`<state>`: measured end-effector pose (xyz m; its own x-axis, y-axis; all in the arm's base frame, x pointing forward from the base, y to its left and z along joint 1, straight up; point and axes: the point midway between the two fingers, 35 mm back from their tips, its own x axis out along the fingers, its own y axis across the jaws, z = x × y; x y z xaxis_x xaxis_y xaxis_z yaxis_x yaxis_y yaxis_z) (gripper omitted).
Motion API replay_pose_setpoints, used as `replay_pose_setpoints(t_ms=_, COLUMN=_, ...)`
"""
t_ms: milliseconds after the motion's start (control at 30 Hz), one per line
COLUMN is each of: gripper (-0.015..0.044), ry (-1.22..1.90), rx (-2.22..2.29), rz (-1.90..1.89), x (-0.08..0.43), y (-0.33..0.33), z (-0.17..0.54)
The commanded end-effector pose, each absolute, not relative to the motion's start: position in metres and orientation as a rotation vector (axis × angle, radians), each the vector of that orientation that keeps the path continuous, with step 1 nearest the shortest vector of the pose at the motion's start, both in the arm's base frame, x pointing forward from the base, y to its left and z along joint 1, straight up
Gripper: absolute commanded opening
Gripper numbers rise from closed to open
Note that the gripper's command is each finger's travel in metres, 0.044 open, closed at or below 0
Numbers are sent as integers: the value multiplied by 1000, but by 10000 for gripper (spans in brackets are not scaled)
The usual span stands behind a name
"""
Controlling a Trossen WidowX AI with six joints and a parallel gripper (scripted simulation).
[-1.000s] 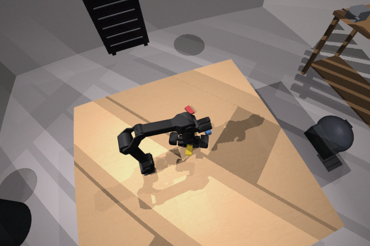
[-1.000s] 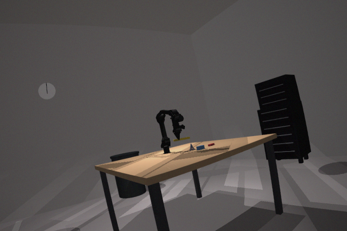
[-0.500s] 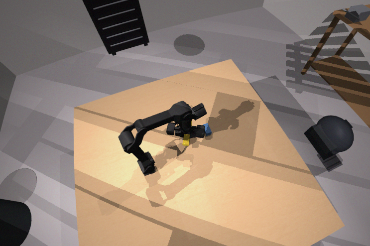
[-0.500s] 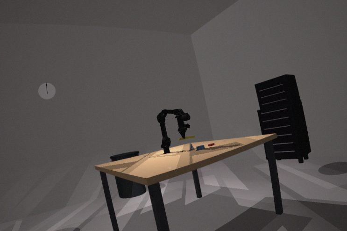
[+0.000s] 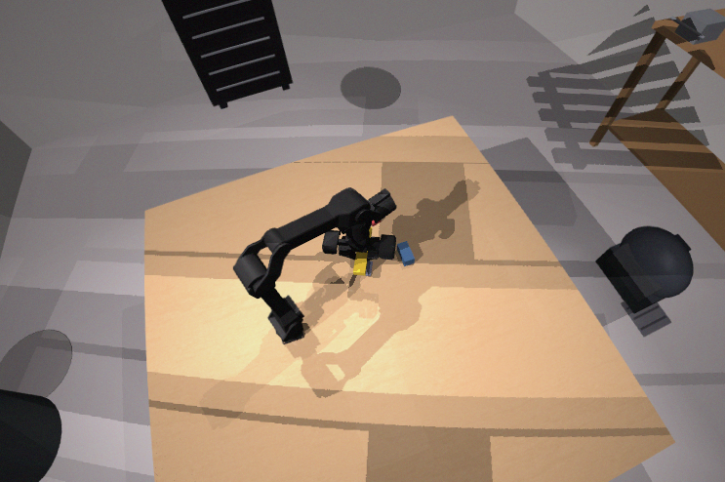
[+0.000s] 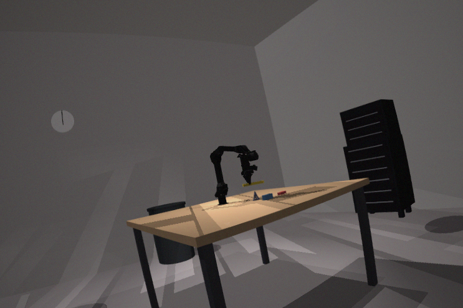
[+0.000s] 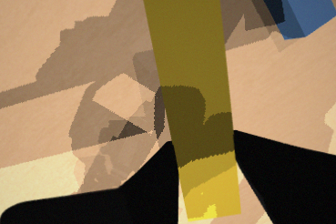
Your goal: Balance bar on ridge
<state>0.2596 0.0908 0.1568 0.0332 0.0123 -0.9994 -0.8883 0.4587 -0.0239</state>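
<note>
Through the wrist camera you see the yellow bar (image 7: 194,91) running up the frame, clamped near its bottom end between the two black fingers of the gripper (image 7: 207,182). Shadow darkens its held stretch. Below it lies the tan table (image 7: 44,41), and a blue block (image 7: 308,15) shows at top right.
</note>
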Motion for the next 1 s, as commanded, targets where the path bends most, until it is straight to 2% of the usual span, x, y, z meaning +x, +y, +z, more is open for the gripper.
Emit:
replay_pose_setpoints(t_ms=0, gripper=0, ry=1371, rx=-851, rz=842, x=260, y=92, z=149)
replay_pose_setpoints(t_ms=967, gripper=0, ry=1371, rx=-851, rz=842, x=260, y=92, z=116)
